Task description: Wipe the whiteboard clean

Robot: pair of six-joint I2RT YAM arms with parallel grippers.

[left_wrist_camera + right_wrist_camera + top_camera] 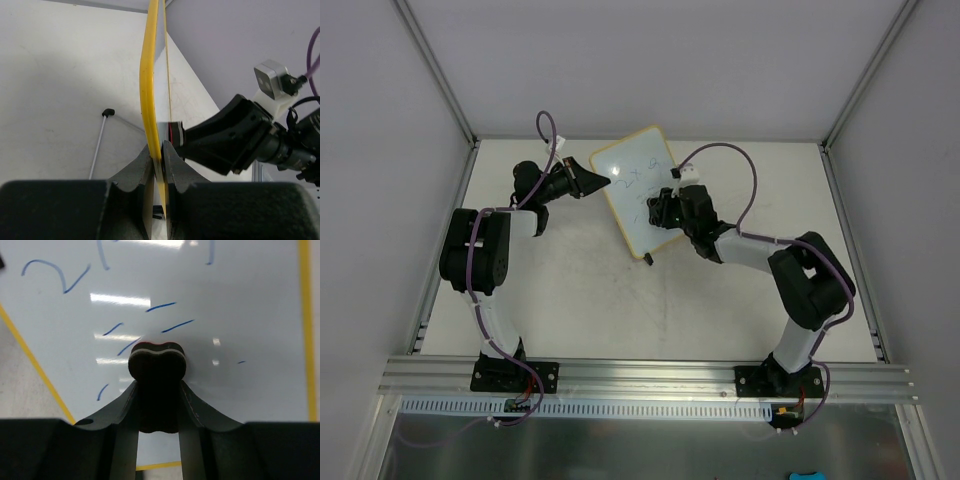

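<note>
The whiteboard point(632, 185), white with a thin yellow frame, stands tilted at the back middle of the table, with faint blue writing on it. My left gripper point(603, 181) is shut on its left edge; in the left wrist view the fingers point(161, 150) clamp the yellow frame point(148, 75). My right gripper point(665, 208) is shut on a small black eraser point(158, 362) and presses it against the board face point(240, 300). Blue strokes point(65, 280) lie around the eraser. The eraser point(175, 132) also shows in the left wrist view.
One black foot of the board point(649, 262) rests on the white table. A thin grey rod with a black tip point(108, 112) shows behind the board. Grey walls enclose the table on three sides. An aluminium rail point(640, 375) runs along the near edge.
</note>
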